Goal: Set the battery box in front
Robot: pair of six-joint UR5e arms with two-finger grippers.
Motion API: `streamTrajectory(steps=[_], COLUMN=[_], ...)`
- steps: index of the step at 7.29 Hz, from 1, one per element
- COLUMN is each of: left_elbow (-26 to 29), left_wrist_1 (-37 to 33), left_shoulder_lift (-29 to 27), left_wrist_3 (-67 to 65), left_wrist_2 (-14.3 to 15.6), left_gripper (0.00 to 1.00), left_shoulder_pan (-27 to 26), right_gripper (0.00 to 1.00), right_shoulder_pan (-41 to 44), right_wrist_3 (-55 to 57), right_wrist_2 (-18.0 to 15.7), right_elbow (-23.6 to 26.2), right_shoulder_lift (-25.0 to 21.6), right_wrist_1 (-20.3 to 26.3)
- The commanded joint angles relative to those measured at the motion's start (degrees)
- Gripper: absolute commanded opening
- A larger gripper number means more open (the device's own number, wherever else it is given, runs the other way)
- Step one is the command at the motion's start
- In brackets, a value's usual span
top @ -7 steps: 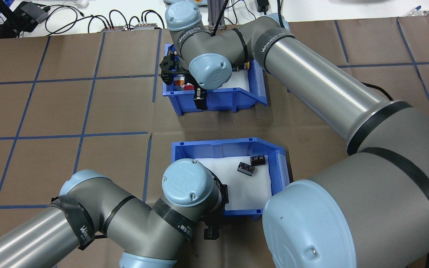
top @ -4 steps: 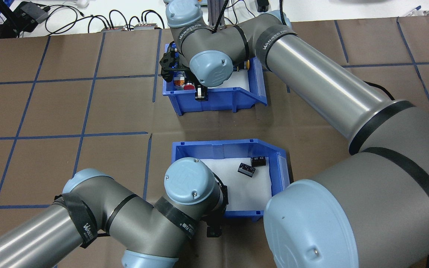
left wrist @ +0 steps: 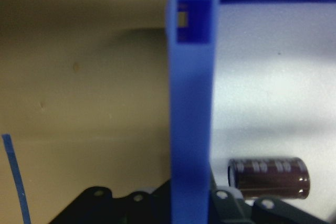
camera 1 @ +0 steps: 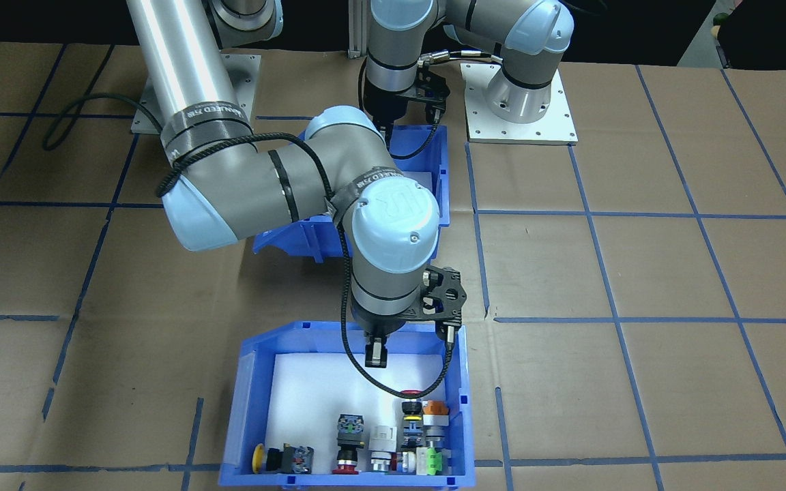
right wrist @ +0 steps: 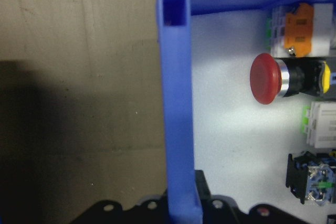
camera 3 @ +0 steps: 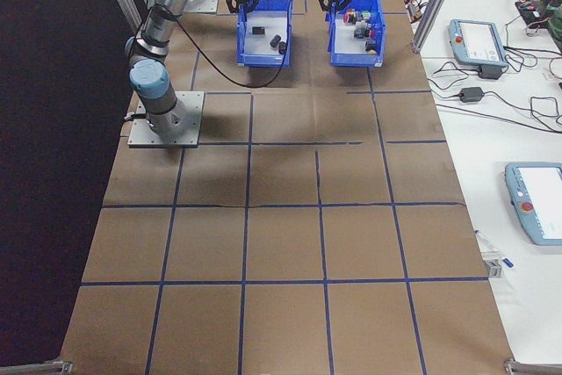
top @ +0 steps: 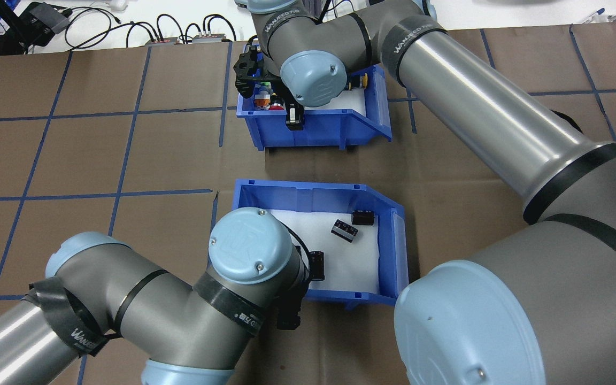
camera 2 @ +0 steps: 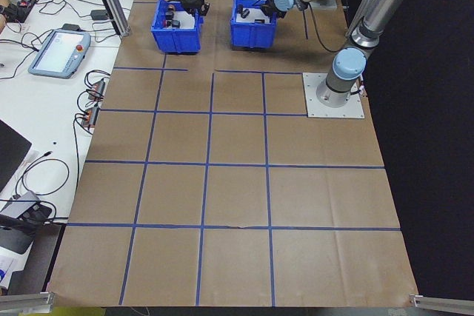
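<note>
My left gripper (top: 290,315) clamped on near wall of blue plastic battery box (top: 316,197), nearer my base. Right gripper (top: 293,115) grips blue switch bin (top: 361,127) wall, directly ahead. Boxes need swapping, I reckon.

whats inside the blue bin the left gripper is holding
The blue plastic battery box holds a white foam floor and three dark brown cylinders. The left arm covers its left part.

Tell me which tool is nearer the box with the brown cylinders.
Left. The left tool straddles the near wall of the battery box. The right tool is on the near wall of the switch box, farther away.
</note>
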Motion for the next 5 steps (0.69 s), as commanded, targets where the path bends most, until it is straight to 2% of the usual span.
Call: streamTrajectory(steps=[1,3,5], left_elbow=[0.10,0.36,1.32], left_wrist_1=[-1.49,-1.41,-0.62], left_shoulder_lift=[1.32,1.23,-0.43], left_wrist_3=[4.60,14.85,25.41], left_wrist_2=[1.13,0.17,-0.01], left_gripper=[0.00,0.00,0.00], left_shoulder_pan=[4.66,14.82,25.03], right_gripper=[0.07,0.07,0.07], right_shoulder_pan=[-5.87,-11.15,-17.91], right_wrist_3=[-5.57,-10.09,-18.58], right_wrist_2=[-2.57,-4.60,-4.52], right_elbow=[0.22,0.74,4.07], right_shoulder_lift=[-1.56,-3.13,-6.47], right_wrist_1=[1.58,1.67,1.41])
